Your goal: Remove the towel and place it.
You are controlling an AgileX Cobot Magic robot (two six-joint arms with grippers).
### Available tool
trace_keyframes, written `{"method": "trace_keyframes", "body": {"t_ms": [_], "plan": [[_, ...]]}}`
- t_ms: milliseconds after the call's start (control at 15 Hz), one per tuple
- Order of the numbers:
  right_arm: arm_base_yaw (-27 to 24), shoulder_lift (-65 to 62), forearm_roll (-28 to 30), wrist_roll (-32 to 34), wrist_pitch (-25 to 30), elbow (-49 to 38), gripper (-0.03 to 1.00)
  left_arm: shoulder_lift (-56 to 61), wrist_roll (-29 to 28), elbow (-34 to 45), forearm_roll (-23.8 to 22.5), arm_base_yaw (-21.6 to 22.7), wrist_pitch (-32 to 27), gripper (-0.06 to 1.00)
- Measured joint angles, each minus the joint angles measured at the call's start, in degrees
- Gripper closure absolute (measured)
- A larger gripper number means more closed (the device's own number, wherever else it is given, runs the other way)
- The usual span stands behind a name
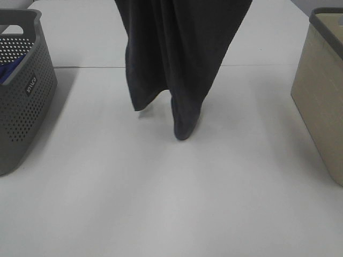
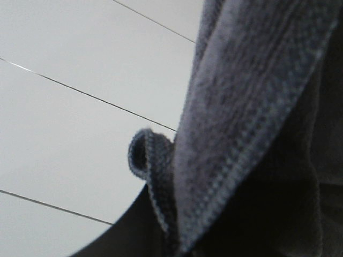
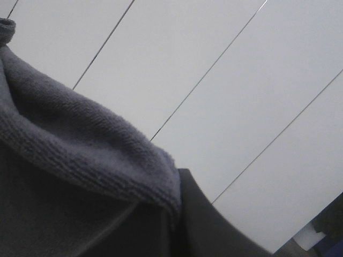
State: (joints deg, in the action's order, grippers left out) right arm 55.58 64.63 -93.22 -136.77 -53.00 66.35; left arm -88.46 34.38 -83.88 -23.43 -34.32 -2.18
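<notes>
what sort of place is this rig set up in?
Likely a lab test bench for laundry handling: plain white table, perforated grey plastic basket at one side, dark charcoal terry towel hanging over the middle.

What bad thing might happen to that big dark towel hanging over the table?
The towel hangs long, and its lowest tip hangs free above the table. If it is lowered, it may drag and bunch up. Carried sideways, the dangling end might snag on the grey basket or the beige bin. It is also folded on itself, so it may land crumpled, not flat.
</notes>
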Motion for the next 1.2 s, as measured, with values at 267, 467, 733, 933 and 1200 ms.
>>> {"method": "trace_keyframes", "body": {"t_ms": [267, 467, 733, 933, 1200], "plan": [[0.00, 0.17, 4.70, 0.63, 0.00, 0.06, 0.96, 0.00, -6.19, 0.00, 3.67, 1.60, 2.18, 0.93], [0.00, 0.97, 4.98, 0.69, 0.06, 0.06, 0.96, 0.00, -10.49, 0.00, 7.33, 1.78, 1.66, 0.93], [0.00, 1.26, 6.36, 1.66, 0.11, 0.17, 0.96, 0.00, -11.46, 0.00, 8.25, 1.78, 0.57, 0.91], [0.00, 1.26, 6.65, 2.69, 0.11, 0.17, 0.96, 0.00, -12.61, 0.00, 8.82, 1.78, 0.57, 0.80], [0.00, 1.26, 7.45, 3.61, 0.63, 0.17, 0.96, 0.00, -13.29, 0.00, 9.91, 1.78, 0.57, 0.76]]}}
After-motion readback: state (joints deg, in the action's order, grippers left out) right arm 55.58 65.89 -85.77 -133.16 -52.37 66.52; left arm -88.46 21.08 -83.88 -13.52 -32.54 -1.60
